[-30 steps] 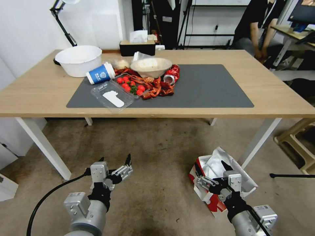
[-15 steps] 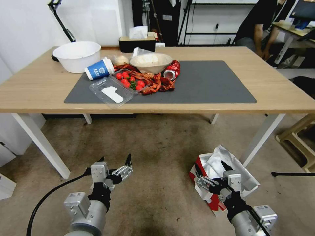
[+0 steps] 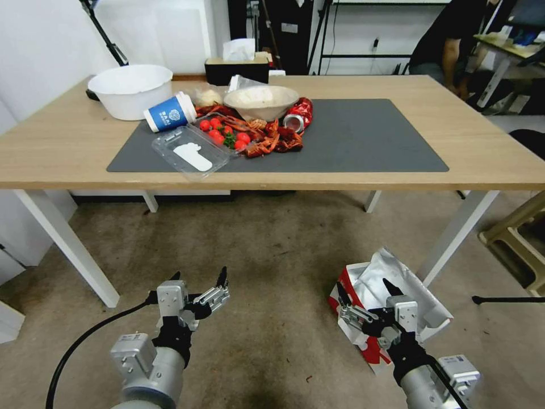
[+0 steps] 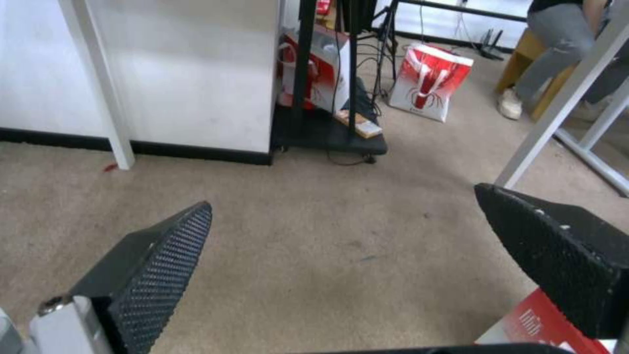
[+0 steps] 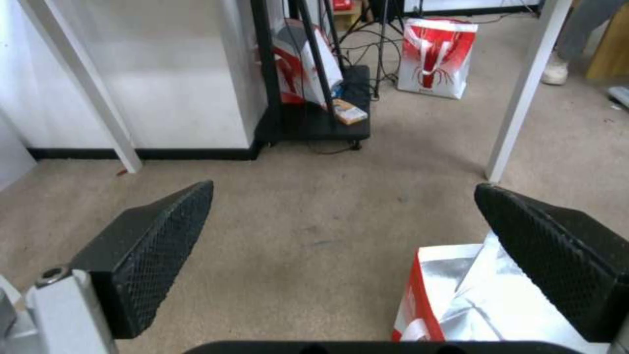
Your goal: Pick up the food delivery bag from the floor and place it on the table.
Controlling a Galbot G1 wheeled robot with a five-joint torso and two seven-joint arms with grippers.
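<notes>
My head camera has lowered slightly; nothing else moved. I see the food delivery bag (image 3: 392, 307) on the floor by the table (image 3: 68, 153), under my spread right gripper (image 3: 368, 291). Left gripper (image 3: 200, 278) spread too. Right wrist: foil lining below.

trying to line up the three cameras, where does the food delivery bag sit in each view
Head view: the food delivery bag stands on the floor at lower right, behind the open right gripper.
Left wrist view: only its red corner at the bottom right edge.
Right wrist view: its red side and foil lining at lower right.
Shared landmark: the white table leg beside the bag.
</notes>
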